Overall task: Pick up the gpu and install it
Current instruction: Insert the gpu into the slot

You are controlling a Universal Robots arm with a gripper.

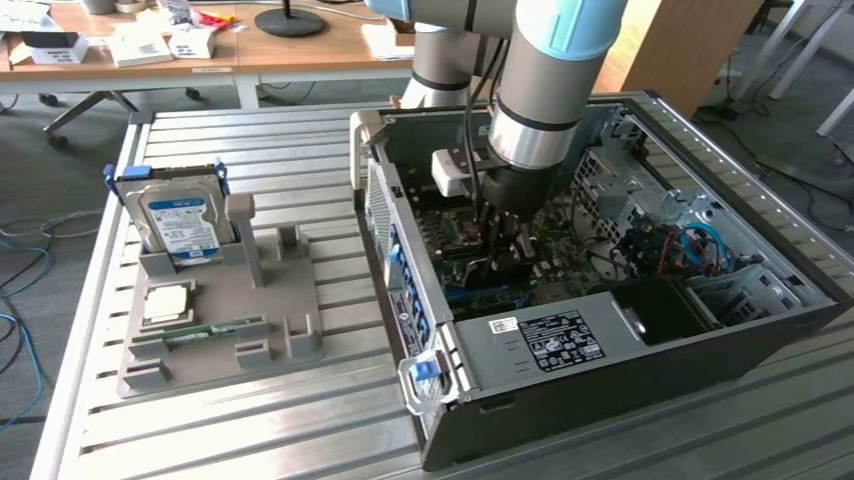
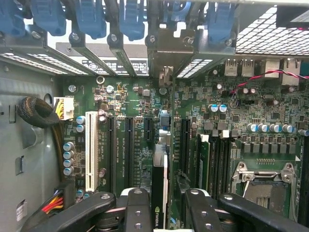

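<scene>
A slatted metal surface (image 1: 240,420) carried an open computer case (image 1: 747,330) and, toward its opposite edge, a grey parts holder (image 1: 220,320) with a hard drive (image 1: 180,225) upright in it. The robot arm (image 1: 547,90) reached down into the case. Its gripper (image 2: 164,212) had its fingers (image 2: 137,210) open around the gpu (image 2: 159,193), just above the motherboard (image 2: 135,130) and its slots. If the card sat skewed to its slot, pressing could have jammed it or strained the connector.
</scene>
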